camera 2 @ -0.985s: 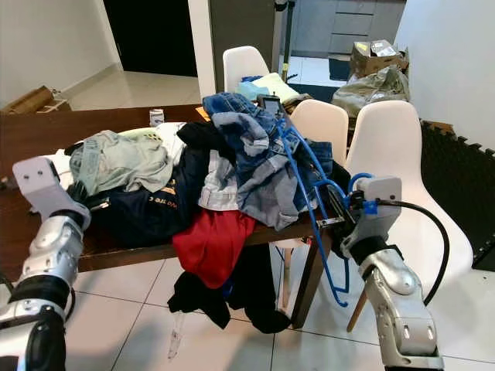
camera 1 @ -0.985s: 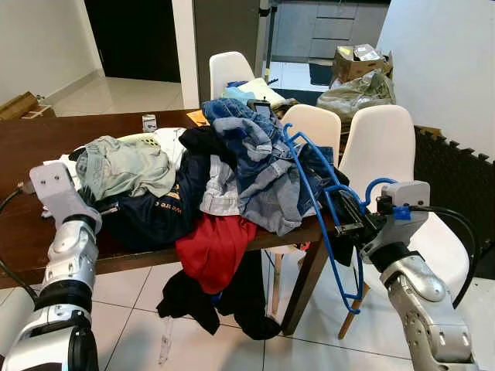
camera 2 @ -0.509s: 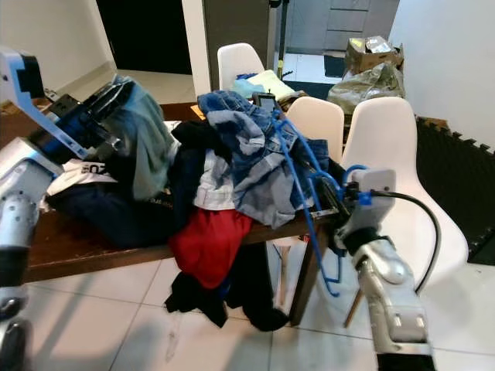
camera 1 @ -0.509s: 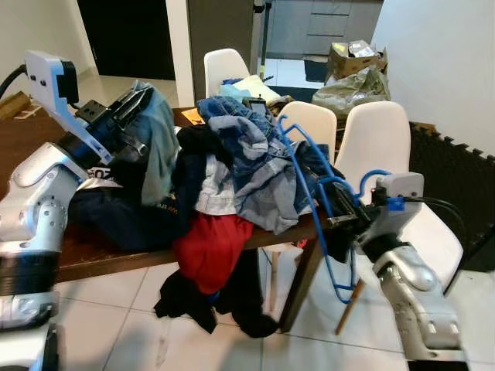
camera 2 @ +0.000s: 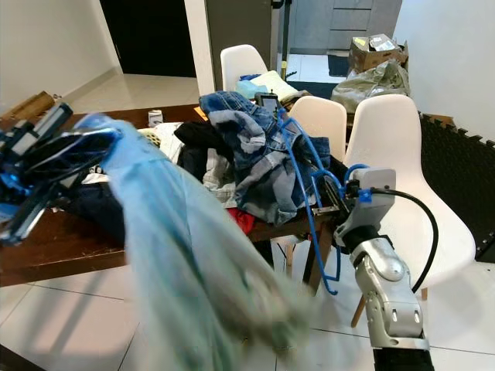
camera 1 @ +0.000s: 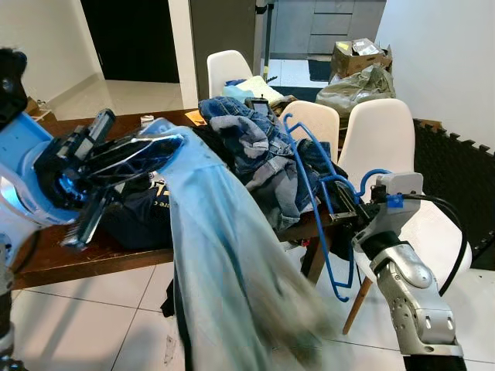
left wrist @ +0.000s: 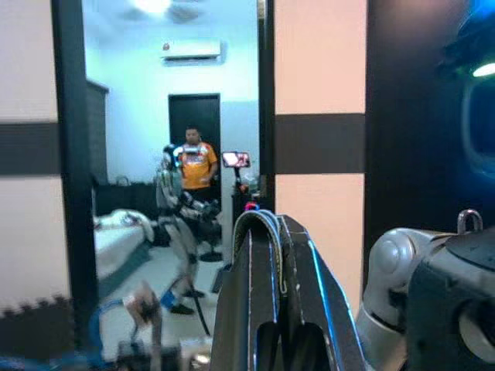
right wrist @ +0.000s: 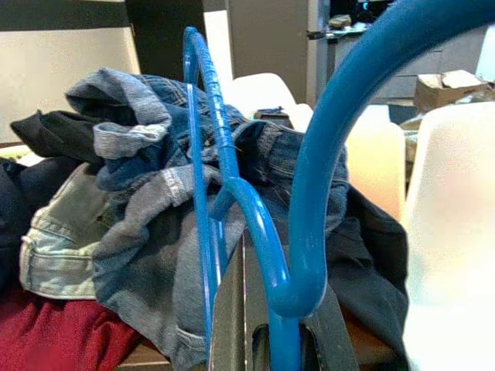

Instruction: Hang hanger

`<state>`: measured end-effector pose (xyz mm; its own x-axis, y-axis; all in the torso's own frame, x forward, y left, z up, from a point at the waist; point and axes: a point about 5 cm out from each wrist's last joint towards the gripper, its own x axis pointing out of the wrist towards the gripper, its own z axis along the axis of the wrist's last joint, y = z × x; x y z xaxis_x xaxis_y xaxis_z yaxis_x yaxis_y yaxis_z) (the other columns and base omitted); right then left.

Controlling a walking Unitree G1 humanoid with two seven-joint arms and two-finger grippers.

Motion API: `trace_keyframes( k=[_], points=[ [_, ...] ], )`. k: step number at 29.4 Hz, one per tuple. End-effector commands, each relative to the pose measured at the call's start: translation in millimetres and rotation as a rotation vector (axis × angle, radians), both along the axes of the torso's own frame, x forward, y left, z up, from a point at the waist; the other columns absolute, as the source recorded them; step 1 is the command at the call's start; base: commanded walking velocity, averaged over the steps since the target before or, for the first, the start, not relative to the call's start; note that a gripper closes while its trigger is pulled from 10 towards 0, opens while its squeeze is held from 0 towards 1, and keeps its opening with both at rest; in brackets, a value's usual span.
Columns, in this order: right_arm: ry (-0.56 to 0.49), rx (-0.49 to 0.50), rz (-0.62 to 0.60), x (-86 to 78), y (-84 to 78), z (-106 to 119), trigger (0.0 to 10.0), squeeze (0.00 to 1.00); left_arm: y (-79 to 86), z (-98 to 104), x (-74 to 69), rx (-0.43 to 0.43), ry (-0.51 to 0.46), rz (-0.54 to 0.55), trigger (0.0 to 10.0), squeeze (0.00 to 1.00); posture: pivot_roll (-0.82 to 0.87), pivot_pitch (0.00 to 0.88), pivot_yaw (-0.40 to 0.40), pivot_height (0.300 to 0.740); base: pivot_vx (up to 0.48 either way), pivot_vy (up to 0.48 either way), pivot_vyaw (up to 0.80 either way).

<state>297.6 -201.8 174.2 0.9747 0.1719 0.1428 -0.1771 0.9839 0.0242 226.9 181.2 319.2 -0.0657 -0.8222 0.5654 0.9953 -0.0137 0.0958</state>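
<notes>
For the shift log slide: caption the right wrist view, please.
Right pincer shut on blue hanger, denim pile beyond.

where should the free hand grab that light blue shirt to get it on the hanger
Judging by its pose, at the collar end of the light blue shirt, just below the left gripper. It hangs from there, so come from the robot's right, the blue hanger side.

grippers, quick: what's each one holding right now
Left gripper: shut on the light blue garment, lifted off the table.
Right gripper: shut on the blue hanger beside the table corner.
</notes>
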Motion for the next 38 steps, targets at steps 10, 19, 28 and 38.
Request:
trace_keyframes(
  k=[10, 19, 28, 38],
  points=[
    [0.163, -0.064, -0.204, 1.7, -31.4, -25.6, 10.0, 0.00, 1.5, -185.8, 47.0, 0.568, 0.660, 0.384, 10.0, 0.00, -0.05, 0.000, 0.031, 0.740, 0.000, 0.000, -0.16],
    [0.297, -0.120, -0.343, -7.9, -59.9, -47.3, 10.0, 0.00, 6.7, -282.8, 44.8, 0.893, 0.907, 0.699, 10.0, 0.00, -0.05, 0.000, 0.037, 0.740, 0.000, 0.000, -0.80],
    [0.515, -0.111, -0.483, -43.4, -81.5, -106.7, 10.0, 0.00, -12.4, -311.7, 37.2, 0.868, 0.961, 0.774, 10.0, 0.00, -0.07, 0.000, 0.039, 0.740, 0.000, 0.000, -0.80],
    [0.627, -0.073, -0.544, -70.0, -85.5, -142.8, 10.0, 0.00, -11.9, -332.7, 25.9, 1.043, 0.885, 0.791, 10.0, 0.00, -0.08, 0.000, 0.041, 0.740, 0.000, 0.000, -0.80]
  ],
)
